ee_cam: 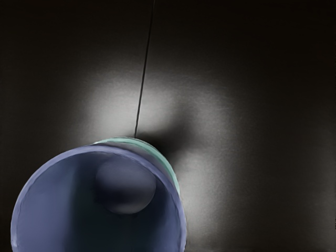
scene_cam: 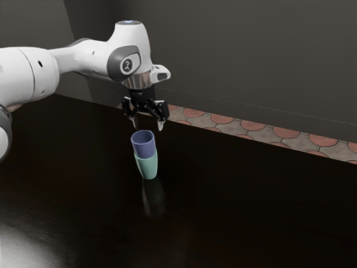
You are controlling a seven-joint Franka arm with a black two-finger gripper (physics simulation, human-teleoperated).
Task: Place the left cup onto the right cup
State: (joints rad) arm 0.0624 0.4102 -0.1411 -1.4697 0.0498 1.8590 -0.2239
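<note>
Dark and glossy, the table (scene_cam: 251, 223) takes up the near part of the exterior view. Beyond its far edge runs a strip of reddish tiled floor (scene_cam: 268, 133), and behind that stands a dark wall (scene_cam: 251, 50). The white arm (scene_cam: 67, 61) comes in from the exterior view's left and bends down over the middle of the table.

The green cup (scene_cam: 148, 166) stands upright on the table, and the blue cup (scene_cam: 143, 144) sits nested in it, also upright, its upper half rising above the green rim. The black gripper (scene_cam: 147, 124) hangs just above the blue cup, its jaws spread apart and touching nothing.

From the wrist, the blue cup (ee_cam: 63, 210) shows its open mouth and round bottom, with an arc of the green cup (ee_cam: 163, 160) peeking past its rim.
</note>
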